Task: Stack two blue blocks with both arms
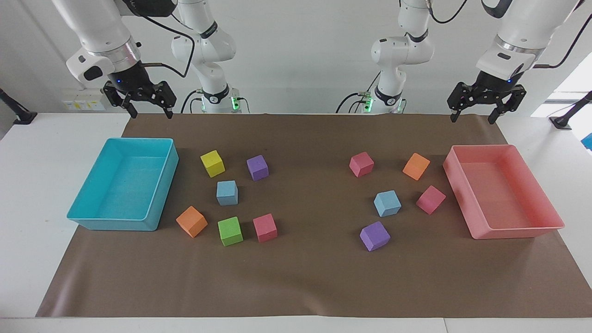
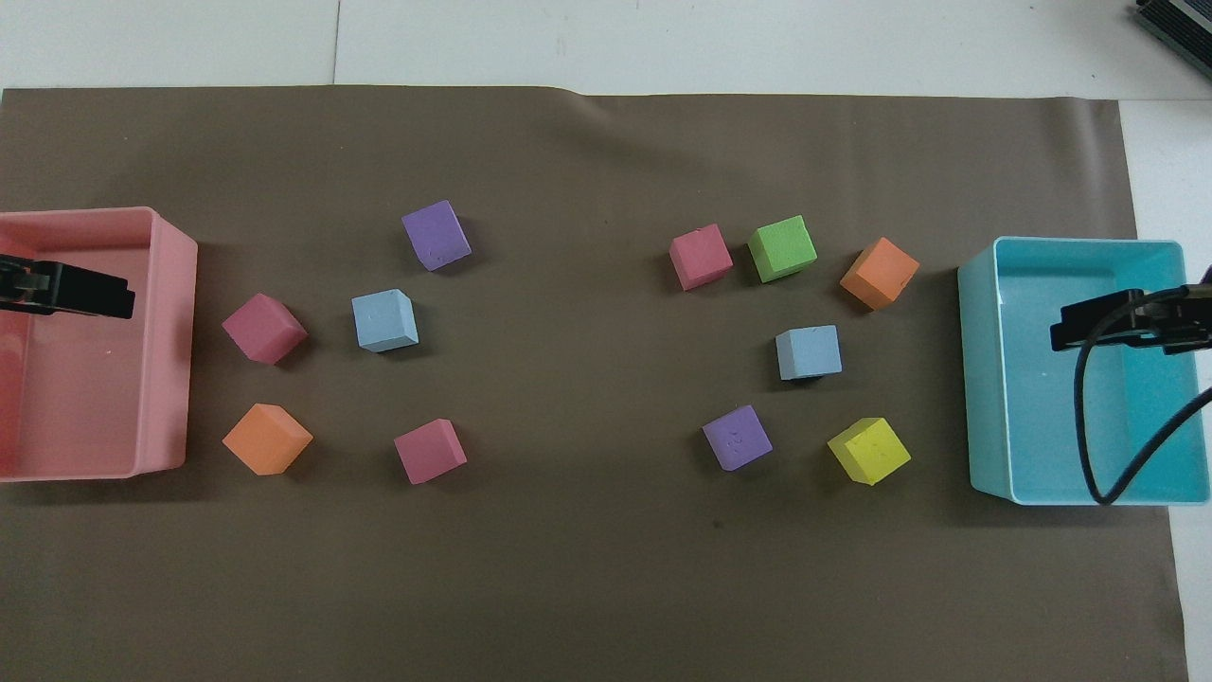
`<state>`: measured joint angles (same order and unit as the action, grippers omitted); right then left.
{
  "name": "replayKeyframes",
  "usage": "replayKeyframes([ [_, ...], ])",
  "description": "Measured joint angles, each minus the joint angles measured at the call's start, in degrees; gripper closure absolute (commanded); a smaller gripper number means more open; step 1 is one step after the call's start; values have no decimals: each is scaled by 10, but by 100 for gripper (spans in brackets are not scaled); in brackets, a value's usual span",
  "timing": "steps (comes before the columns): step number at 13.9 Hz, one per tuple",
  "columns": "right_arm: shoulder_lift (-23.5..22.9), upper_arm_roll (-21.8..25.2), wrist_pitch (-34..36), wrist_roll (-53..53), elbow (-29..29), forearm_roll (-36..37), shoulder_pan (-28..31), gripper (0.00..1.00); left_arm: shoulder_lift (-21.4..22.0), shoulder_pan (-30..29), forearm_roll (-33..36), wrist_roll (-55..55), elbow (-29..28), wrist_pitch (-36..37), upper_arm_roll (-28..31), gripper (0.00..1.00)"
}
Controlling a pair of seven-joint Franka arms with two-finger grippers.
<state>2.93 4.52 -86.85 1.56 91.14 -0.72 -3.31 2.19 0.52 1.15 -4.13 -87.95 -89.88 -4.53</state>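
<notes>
1. Left hand (image 1: 478,115) is up in the air at the left arm's end of the bench (image 1: 27,185), fingers spread wide, holding nothing. In the overhead view it sits over the pink tray (image 2: 170,341).
2. Right hand (image 1: 148,111) is up in the air at the right arm's end, fingers wide, holding nothing. In the overhead view it sits over the turquoise tray (image 2: 980,379).
3. Pink tray (image 1: 462,194): no blocks in it.
4. Turquoise tray (image 1: 157,189): no blocks in it.
5. Blue block near pink tray (image 1: 387,203) lies on the brown mat (image 1: 305,277), among two pink blocks (image 1: 430,199) (image 1: 361,164), an orange block (image 1: 416,166) and a purple block (image 1: 374,236).
6. Blue block near turquoise tray (image 1: 227,193) lies on the mat too, among a yellow block (image 1: 212,163), a second purple block (image 1: 257,167), a second orange block (image 1: 191,221), a green block (image 1: 230,231) and a third pink block (image 1: 265,227).
7. The two blue blocks are well apart, not stacked, each touching no other block.
</notes>
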Motion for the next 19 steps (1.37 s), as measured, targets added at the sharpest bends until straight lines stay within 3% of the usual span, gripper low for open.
replayKeyframes([
  [6, 2, -5, -6, -2, 4, -2, -5, 0, 0, 0, 0, 0, 0, 0, 0, 0],
  [12, -19, -13, -139, -1, 95, -2, -73, 0, 0, 0, 0, 0, 0, 0, 0, 0],
  [19, -72, -13, -254, 4, 166, -2, -96, 0, 0, 0, 0, 0, 0, 0, 0, 0],
])
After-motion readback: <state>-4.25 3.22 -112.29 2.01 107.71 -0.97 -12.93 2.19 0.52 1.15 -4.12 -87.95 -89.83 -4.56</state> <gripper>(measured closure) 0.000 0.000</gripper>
